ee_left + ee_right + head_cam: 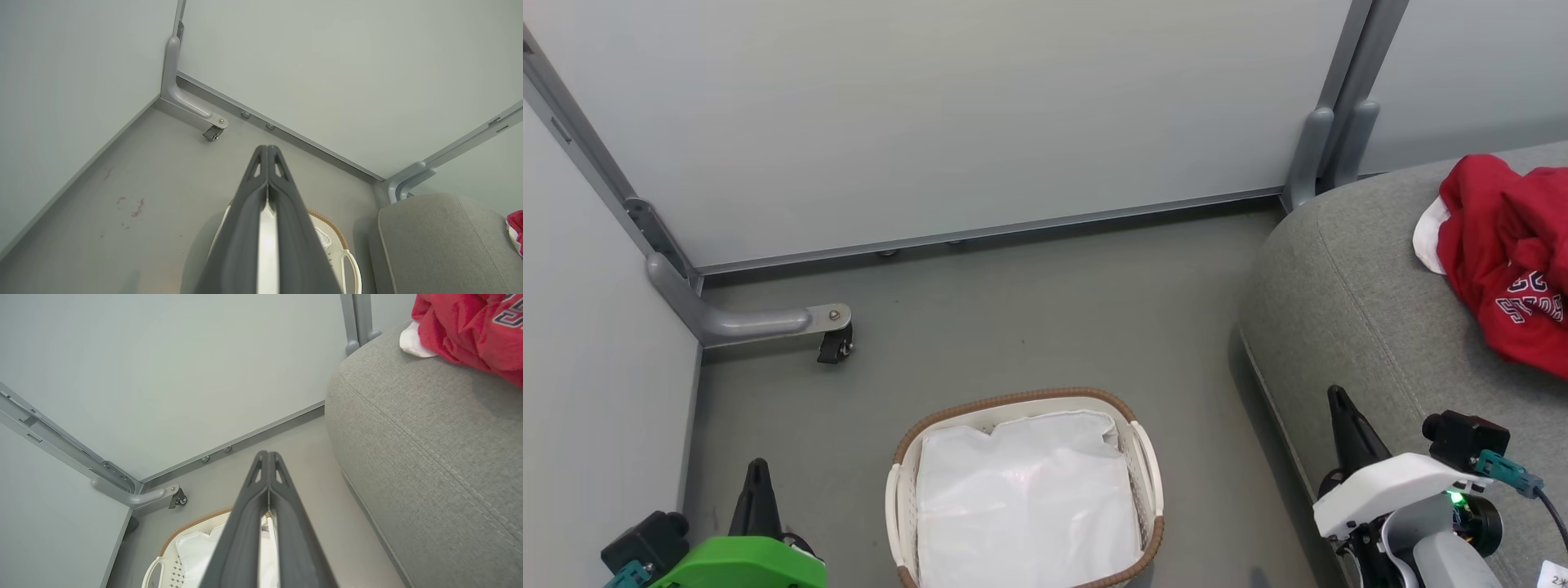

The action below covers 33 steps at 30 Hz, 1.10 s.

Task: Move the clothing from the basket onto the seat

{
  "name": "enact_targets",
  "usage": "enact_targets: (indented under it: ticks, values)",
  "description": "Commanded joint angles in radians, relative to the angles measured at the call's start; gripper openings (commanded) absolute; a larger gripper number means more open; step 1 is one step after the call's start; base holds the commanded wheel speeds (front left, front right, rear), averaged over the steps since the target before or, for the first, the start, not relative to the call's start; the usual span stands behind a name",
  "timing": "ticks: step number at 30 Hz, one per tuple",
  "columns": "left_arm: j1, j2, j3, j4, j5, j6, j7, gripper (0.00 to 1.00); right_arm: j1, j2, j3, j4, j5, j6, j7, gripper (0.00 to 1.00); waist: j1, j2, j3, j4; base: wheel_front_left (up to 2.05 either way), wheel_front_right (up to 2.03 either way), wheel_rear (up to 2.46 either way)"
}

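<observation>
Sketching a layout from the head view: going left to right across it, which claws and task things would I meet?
left claw → basket → right claw → clothing

Pale wall panels ring grey floor, one castor.

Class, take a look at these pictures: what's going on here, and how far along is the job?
A two-armed robot is moving laundry. The red clothing lies heaped on the grey seat, while the basket on the floor holds just its white liner. The left gripper and right gripper are both shut and hold nothing, one on each side of the basket. The job looks done.
</observation>
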State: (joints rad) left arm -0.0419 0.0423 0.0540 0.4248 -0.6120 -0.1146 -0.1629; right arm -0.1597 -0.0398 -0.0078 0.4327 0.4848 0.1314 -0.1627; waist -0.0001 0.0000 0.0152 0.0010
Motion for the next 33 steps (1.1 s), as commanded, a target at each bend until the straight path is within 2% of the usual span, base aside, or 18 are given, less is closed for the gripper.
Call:
enact_targets:
  ticks: [1, 33]
  values:
    - [-0.024, 0.005, 0.005, -0.022, -0.039, -0.004, 0.008, 0.0, -0.008, -0.005, -0.007, -0.023, 0.046, 0.0, 0.009, 0.0, 0.0001, 0.0, 0.0, 0.0, 0.0, 0.0, 0.0]
    - [-0.048, 0.007, 0.029, -0.09, -0.44, -0.01, 0.12, 0.0, 0.017, -0.009, -0.049, -0.095, 0.497, 0.0, 0.121, 0.0, 0.0001, 0.0, -0.004, 0.0, 0.0, 0.0, 0.0]
